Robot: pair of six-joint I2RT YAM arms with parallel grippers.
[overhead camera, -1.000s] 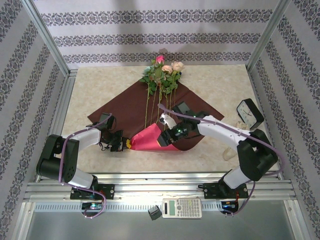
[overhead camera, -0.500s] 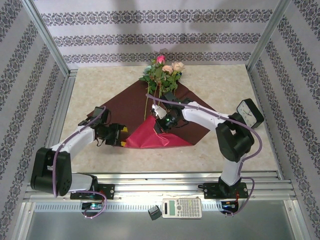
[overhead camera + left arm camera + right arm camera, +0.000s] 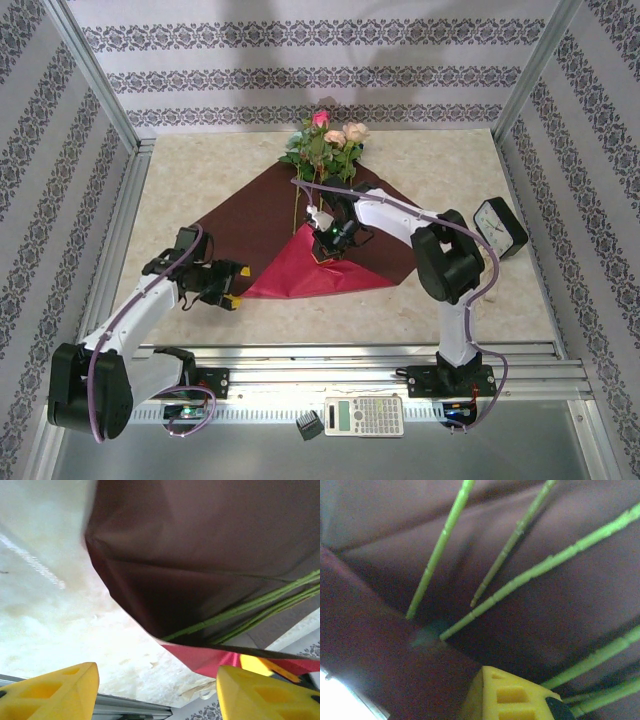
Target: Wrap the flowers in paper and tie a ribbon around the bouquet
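The paper (image 3: 255, 215) lies as a dark diamond on the table (image 3: 190, 170). Its near corner is folded toward the far side, bright red face up, over the near ends of the flowers (image 3: 322, 148), whose blooms rest beyond the far corner. The right gripper (image 3: 335, 243) sits at the tip of that fold with its jaws together, seemingly pinching it. The left gripper (image 3: 226, 286) hovers just left of the fold's left end, jaws apart and empty.

We judge the pinch fragile: if the thin sheet slips out, the fold could spring back flat. A pull toward the far side could also drag the whole sheet and skew the stems (image 3: 445, 545), since nothing pins them.

The stem ends vanish under the fold. In the right wrist view we see one yellow finger and blurred paper, so we cannot confirm that paper sits between the jaws.
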